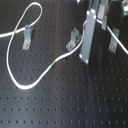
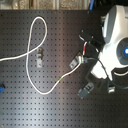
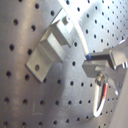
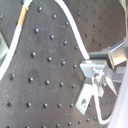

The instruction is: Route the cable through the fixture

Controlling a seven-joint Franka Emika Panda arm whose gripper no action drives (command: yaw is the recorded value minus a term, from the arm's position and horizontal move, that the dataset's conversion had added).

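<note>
On the breadboard (image 1: pixel 75 100), white looping cable (image 1: pixel 15 82), green-banded.

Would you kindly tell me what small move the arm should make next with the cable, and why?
Probably ease the gripper toward the small grey metal bracket and guide the thin white cable into its slot: the cable runs beside this bracket, apparently not yet seated. Whether the jaws grip it is unclear.
</note>
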